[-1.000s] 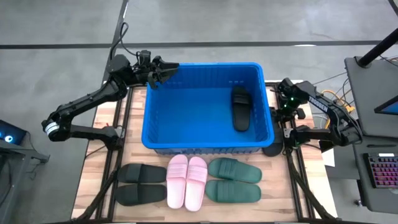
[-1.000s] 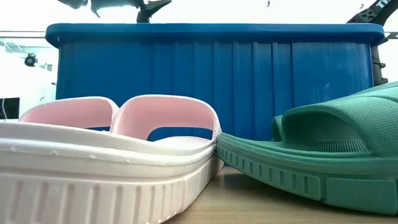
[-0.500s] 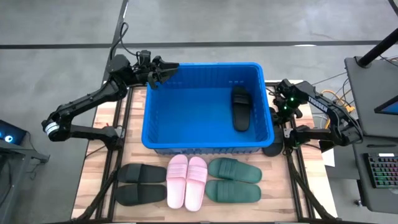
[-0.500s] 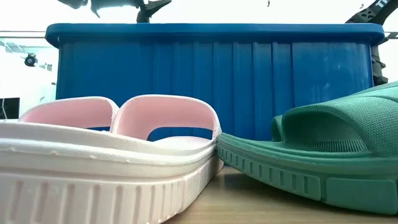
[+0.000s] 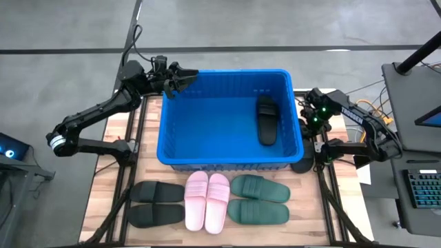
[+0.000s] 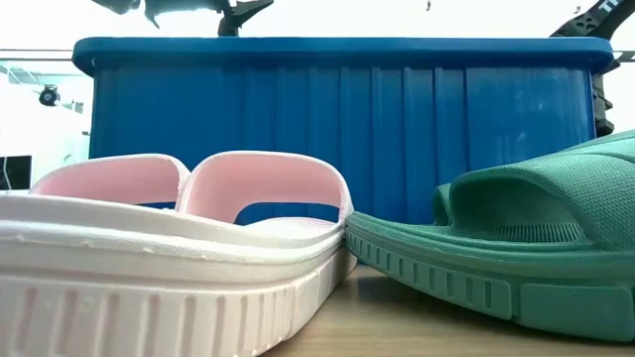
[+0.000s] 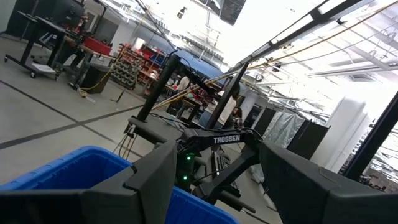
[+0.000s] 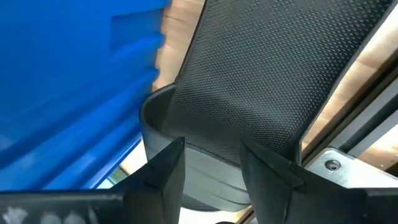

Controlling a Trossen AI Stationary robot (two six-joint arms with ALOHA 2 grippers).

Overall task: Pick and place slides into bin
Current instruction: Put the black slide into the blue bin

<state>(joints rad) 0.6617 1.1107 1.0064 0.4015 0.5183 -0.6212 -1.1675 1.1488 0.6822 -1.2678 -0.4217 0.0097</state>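
Observation:
The blue bin (image 5: 227,155) stands mid-table with one black slide (image 5: 266,118) lying on its floor at the right. Another black slide (image 5: 301,164) lies on the table beside the bin's right wall, mostly hidden under my right arm. My right gripper (image 5: 311,124) is closed on this slide, whose textured strap (image 8: 249,81) fills the right wrist view beyond the fingers. My left gripper (image 5: 186,74) is open and empty over the bin's far left corner. A black pair (image 5: 156,203), a pink pair (image 5: 207,200) and a green pair (image 5: 260,200) lie in front of the bin.
The bin's tall front wall (image 6: 337,119) stands right behind the pink slide (image 6: 179,248) and green slide (image 6: 516,248). Dark frame rails run along the table's right side (image 8: 348,143). A narrow strip of table lies between the bin's right wall and that edge.
My right gripper has shifted a little sideways at the black slide beside the bin's right wall.

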